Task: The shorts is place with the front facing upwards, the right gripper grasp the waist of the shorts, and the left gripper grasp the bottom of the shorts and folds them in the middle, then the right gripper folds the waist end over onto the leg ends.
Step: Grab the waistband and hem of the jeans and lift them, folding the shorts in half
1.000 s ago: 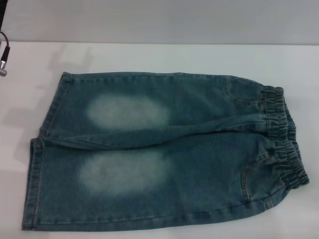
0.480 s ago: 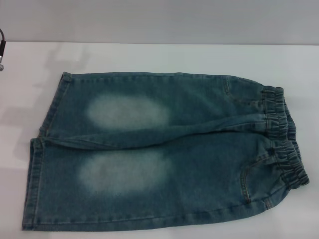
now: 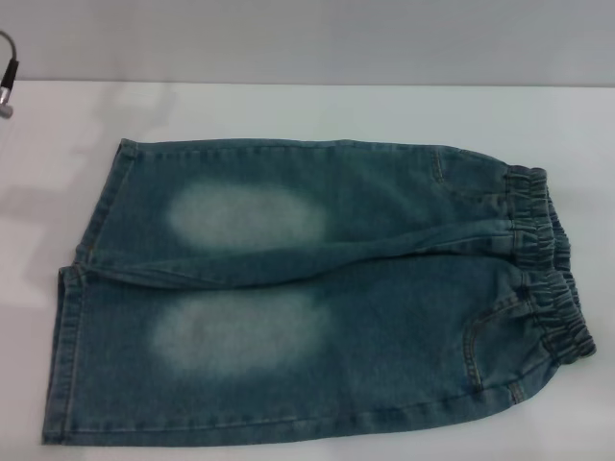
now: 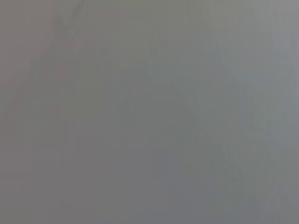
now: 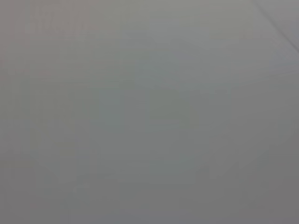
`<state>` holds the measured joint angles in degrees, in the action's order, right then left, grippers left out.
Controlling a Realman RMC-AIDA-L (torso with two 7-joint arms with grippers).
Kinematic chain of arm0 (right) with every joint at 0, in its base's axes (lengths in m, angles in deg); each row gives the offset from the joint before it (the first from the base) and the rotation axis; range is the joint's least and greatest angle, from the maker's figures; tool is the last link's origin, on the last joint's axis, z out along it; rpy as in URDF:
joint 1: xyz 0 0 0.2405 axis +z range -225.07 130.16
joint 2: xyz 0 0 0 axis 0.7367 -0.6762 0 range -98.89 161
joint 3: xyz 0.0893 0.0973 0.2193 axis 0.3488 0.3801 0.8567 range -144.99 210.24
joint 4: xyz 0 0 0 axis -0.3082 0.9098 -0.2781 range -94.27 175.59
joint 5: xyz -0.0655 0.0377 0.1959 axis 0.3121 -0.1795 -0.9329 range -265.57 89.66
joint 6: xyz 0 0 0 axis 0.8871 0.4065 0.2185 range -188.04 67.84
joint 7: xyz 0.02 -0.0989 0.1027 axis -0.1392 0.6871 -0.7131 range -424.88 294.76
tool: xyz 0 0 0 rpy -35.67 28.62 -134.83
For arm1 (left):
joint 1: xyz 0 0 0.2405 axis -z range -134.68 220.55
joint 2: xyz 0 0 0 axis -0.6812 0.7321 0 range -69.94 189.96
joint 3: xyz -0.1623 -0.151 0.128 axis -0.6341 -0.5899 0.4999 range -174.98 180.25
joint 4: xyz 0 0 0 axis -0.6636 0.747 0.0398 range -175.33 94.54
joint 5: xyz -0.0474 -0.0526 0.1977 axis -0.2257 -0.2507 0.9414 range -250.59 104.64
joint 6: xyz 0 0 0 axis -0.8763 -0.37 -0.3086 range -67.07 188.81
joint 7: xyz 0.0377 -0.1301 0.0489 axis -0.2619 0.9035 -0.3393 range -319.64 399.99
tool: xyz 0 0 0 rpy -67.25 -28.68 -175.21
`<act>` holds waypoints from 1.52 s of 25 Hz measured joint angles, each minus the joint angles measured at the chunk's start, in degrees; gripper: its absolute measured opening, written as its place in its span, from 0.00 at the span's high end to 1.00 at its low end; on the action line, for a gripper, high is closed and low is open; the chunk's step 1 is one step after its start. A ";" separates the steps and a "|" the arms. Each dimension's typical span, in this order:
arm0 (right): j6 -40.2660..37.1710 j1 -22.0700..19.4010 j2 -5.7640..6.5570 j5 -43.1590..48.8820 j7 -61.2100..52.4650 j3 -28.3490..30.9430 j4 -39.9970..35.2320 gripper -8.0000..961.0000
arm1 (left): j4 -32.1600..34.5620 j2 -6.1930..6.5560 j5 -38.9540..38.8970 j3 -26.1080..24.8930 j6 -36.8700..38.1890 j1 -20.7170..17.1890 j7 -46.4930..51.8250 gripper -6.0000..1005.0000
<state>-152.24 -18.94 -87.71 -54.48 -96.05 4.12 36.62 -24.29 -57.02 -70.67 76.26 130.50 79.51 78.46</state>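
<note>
The shorts (image 3: 317, 288) lie flat and spread out on the white table (image 3: 288, 110), blue-green denim with a pale oval patch on each leg. The gathered waist (image 3: 548, 259) points to the right in the head view. The bottom of the shorts (image 3: 72, 327), two straight hems, lies at the left. Neither gripper shows in the head view. Both wrist views show only a plain grey surface, with no fingers and no cloth.
A thin black cable with a metal plug (image 3: 8, 84) pokes in at the head view's far left edge, above the table's back left part. Bare white table surrounds the shorts at the back, left and right.
The cable and plug at the left edge have shifted a little toward the back of the table. The shorts have not moved.
</note>
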 joint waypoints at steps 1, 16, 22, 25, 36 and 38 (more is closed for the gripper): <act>0.06 -0.04 0.02 0.00 -0.38 0.12 0.00 0.24 | 1.73 0.83 1.64 0.71 -1.85 -0.33 2.81 0.24; 0.68 -1.46 -0.11 0.00 -0.66 1.67 0.47 0.24 | 17.91 14.06 45.57 -0.05 -10.69 -0.11 56.69 0.24; 2.70 -2.27 -0.01 0.00 -0.35 1.72 -0.05 0.24 | 23.30 17.15 71.28 -11.15 0.13 -0.85 78.85 0.25; 4.29 -2.96 0.09 0.00 -0.24 2.45 -1.15 0.24 | 24.07 17.76 82.36 -16.53 5.94 -0.28 85.35 0.25; 12.66 -4.69 0.64 0.01 0.10 8.53 -6.40 0.24 | 23.88 19.30 100.30 -23.39 19.20 -0.16 95.10 0.25; 13.85 -4.75 0.98 0.01 0.11 9.10 -7.17 0.24 | 23.37 19.43 102.42 -23.54 20.44 -0.21 96.06 0.25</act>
<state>-138.39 -23.69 -86.73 -54.47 -95.95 13.22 29.45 -0.92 -37.59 31.75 52.72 150.94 79.30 174.52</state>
